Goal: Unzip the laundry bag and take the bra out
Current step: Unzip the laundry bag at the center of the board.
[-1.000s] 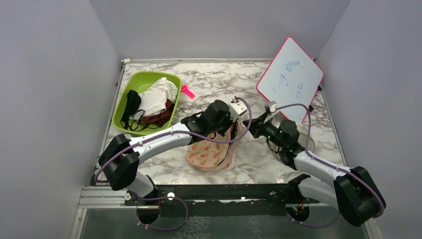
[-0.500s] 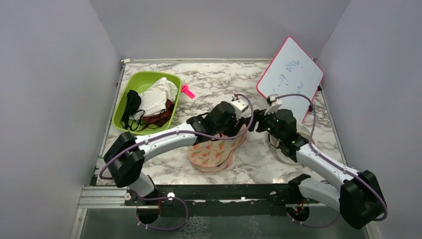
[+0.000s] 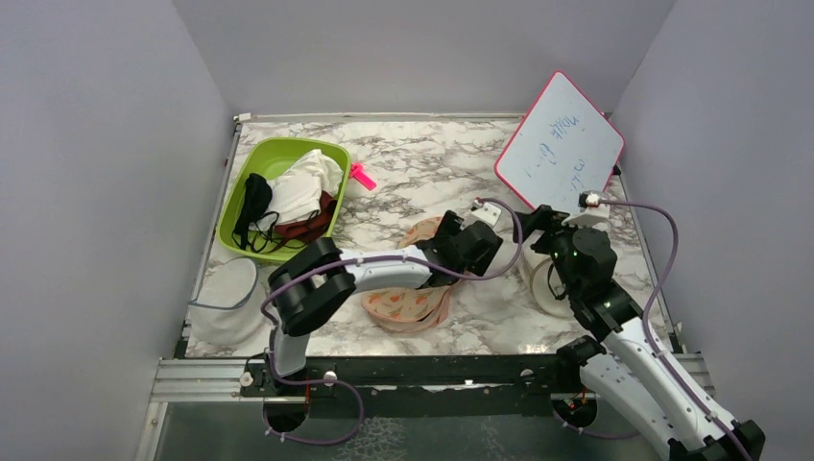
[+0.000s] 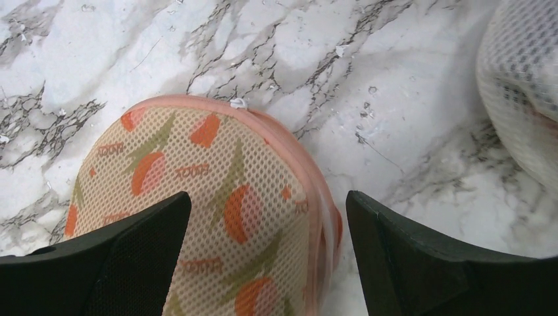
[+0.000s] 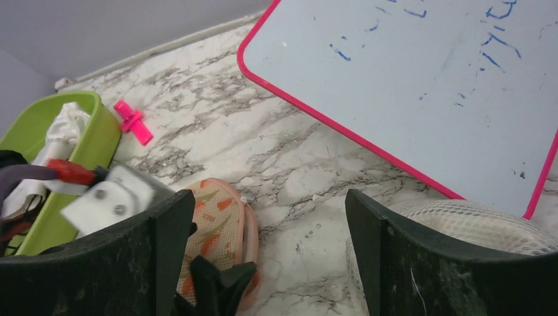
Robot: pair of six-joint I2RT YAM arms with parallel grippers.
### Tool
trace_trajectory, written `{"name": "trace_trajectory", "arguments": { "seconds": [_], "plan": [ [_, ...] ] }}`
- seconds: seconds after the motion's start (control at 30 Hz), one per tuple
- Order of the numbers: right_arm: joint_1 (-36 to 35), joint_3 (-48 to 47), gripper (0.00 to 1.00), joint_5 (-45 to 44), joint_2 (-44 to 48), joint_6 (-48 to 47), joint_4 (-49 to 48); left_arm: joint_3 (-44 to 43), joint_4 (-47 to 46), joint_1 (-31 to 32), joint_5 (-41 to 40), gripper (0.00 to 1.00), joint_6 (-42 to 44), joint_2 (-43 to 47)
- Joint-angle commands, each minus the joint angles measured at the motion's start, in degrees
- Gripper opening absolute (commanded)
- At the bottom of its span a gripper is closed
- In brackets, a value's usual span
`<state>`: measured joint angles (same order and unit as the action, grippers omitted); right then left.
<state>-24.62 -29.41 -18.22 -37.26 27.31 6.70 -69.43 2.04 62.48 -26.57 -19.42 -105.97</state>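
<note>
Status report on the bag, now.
Left gripper open above peach carrot-print mesh laundry bag; right gripper open, empty. Bag looks zipped, bra unseen. White mesh pouch alongside, apart.

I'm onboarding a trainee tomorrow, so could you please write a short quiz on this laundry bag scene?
1. True or false: the left fingers stand open over the peach carrot-printed mesh laundry bag.
2. The small pink clip lies: A on the marble table beside the green plastic tub; B inside that tub; C under the bag.
3. Which arm's fingers are nearer the pink-framed whiteboard?
Key: 1 true; 2 A; 3 right.
</note>
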Motion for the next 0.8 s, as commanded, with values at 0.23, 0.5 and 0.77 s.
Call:
{"name": "trace_trajectory", "arguments": {
  "seconds": [0.23,0.5,0.77],
  "plan": [
    [0.10,0.82,0.83,2.44,-1.12,-2.05,0.49,2.84,-6.58,1.50,-6.49,0.36,7.41,-4.62],
    [0.10,2.37,0.83,18.08,-10.06,-5.51,-6.09,19.94,-11.75,1.42,4.98,0.19,19.58,7.95],
    [0.10,4.97,0.84,30.87,-11.49,-8.58,-14.82,31.26,-17.22,1.01,12.46,0.00,21.06,22.79]
  ]
}}
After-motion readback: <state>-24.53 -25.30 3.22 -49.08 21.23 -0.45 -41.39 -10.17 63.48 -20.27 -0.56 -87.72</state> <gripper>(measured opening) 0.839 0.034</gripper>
